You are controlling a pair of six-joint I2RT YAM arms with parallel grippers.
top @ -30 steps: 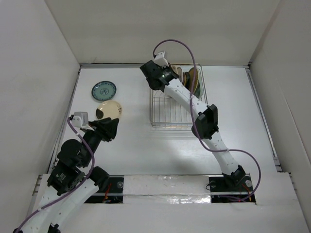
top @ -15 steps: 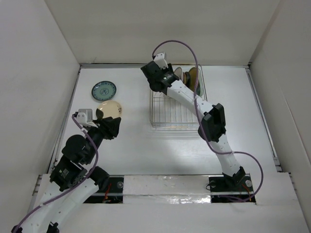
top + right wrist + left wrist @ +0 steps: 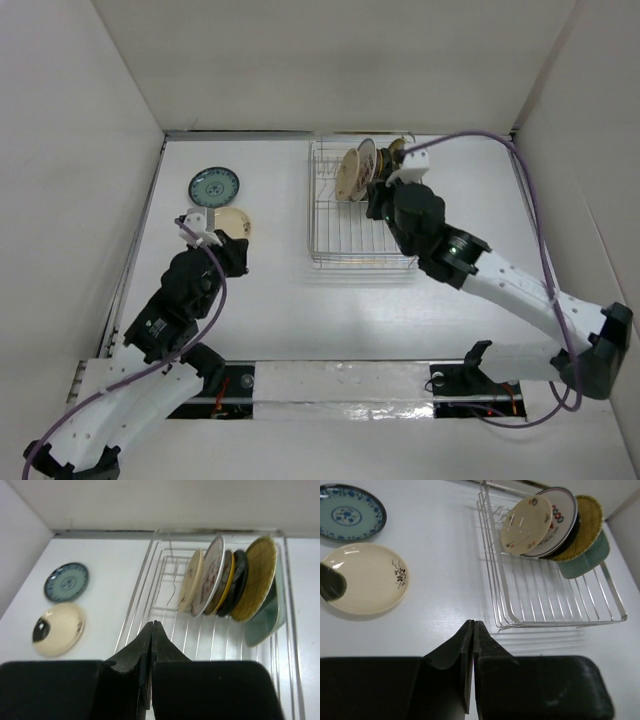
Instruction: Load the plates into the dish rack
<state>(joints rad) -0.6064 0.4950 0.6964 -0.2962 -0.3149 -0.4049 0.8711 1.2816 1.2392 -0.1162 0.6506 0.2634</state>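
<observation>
Over in the far middle of the worktop [image 3: 290,300] sits the dish rack [image 3: 343,238], a rectangular silver wire basket with upright tines. It has six plates stood on edge in a tight row at its far end. Going left to right in the right wrist cam:

- a small cream dotted plate [image 3: 191,582]
- a white plate [image 3: 212,572] with red characters
- a dark brown plate [image 3: 229,587] with a gold rim
- a black plate [image 3: 241,580]
- a woven tan plate [image 3: 258,575]
- a pale green plate [image 3: 267,620], rectangular, leaning at the right end and sitting lower than the rest

They overlap so much I can't tell which tines each one sits between.

Two more plates lie flat at the far left of the worktop, well apart from the rack. One is a teal plate [image 3: 350,519] with a blue pattern and dark rim. Just nearer than it is a cream plate [image 3: 367,580] with a dark patch at one edge and a little dark sprig. So that's eight plates total, six racked and two loose.

Worktop is plain white, with white walls on three sides.

Left pincer [image 3: 472,655] hangs near the cream plate, fingers pressed together with nothing between them. Right pincer [image 3: 151,652] hangs over the rack, fingers also together on nothing.
</observation>
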